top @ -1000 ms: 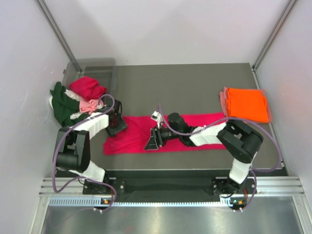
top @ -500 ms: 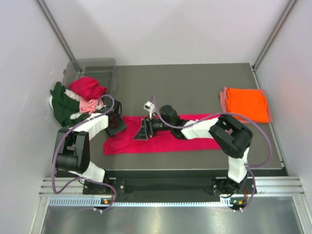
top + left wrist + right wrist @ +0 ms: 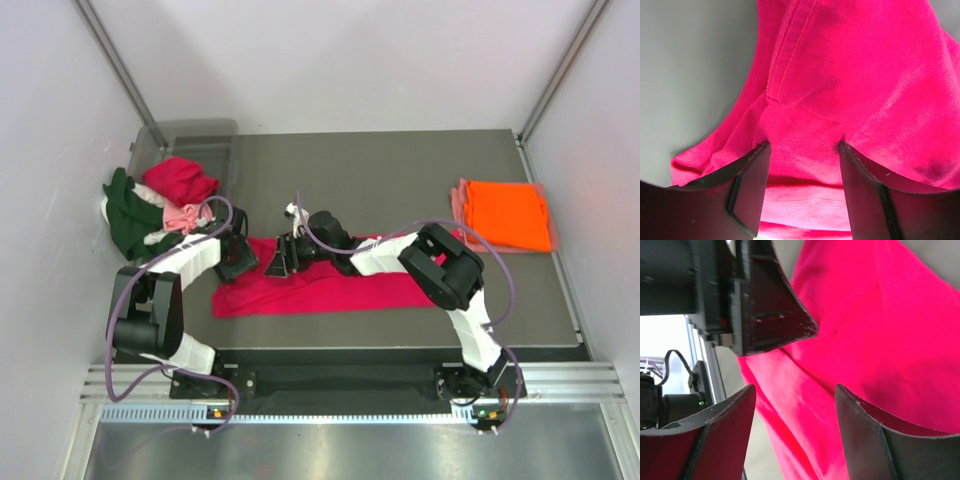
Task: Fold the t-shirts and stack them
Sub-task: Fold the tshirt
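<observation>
A crimson t-shirt (image 3: 340,288) lies as a long flat strip across the table's front, also filling the left wrist view (image 3: 865,75) and right wrist view (image 3: 880,315). My left gripper (image 3: 238,258) (image 3: 802,147) stands open at the shirt's upper left corner, its fingertips pressed into the cloth with a raised fold between them. My right gripper (image 3: 278,258) (image 3: 795,390) hovers open over the same end, just right of the left one, whose black body (image 3: 770,315) shows close ahead. A folded orange t-shirt (image 3: 505,213) lies at the right, over a salmon pink one.
At the left edge, a pile of crimson (image 3: 180,180), dark green (image 3: 125,220), pale pink (image 3: 185,215) and cream shirts spills from a clear grey bin (image 3: 190,138). The grey table (image 3: 380,170) ends at a front rail. White walls close in both sides.
My right gripper has slid left along the crimson shirt, from its middle to right beside the left gripper, with its jaws wider. The left gripper has stayed put.
</observation>
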`<act>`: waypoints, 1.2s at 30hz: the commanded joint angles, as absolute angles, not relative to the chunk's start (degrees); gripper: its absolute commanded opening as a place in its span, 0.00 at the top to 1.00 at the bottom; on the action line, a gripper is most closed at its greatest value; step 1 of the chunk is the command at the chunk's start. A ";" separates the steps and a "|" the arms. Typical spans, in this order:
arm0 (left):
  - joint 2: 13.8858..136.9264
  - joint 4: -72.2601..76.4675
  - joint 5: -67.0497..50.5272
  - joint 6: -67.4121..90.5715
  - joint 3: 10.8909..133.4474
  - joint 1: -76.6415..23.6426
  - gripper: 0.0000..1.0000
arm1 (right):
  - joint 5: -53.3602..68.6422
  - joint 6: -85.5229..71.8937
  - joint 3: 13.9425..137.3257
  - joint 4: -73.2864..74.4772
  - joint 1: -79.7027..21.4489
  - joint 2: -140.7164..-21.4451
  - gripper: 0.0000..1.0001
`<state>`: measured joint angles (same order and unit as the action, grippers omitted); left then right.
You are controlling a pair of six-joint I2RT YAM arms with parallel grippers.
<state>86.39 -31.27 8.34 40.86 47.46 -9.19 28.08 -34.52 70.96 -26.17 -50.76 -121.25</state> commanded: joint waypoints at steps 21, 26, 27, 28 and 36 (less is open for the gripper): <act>85.78 -31.46 8.52 41.57 46.14 -7.91 0.38 | 35.41 -32.97 71.47 -20.39 -52.11 -122.53 0.38; 86.84 -31.38 9.14 41.31 46.40 -7.82 0.38 | 38.57 -30.76 64.71 -25.03 -55.10 -116.91 0.38; 86.92 -31.29 9.23 41.31 46.41 -7.82 0.39 | 39.37 -32.07 63.64 -26.88 -55.11 -116.29 0.38; 86.84 -31.29 9.32 41.31 46.41 -7.82 0.39 | 40.85 -32.78 61.63 -30.90 -55.19 -114.89 0.38; 86.22 -31.90 9.76 41.13 46.58 -7.73 0.39 | 50.18 -28.85 57.75 -35.08 -57.22 -106.80 0.38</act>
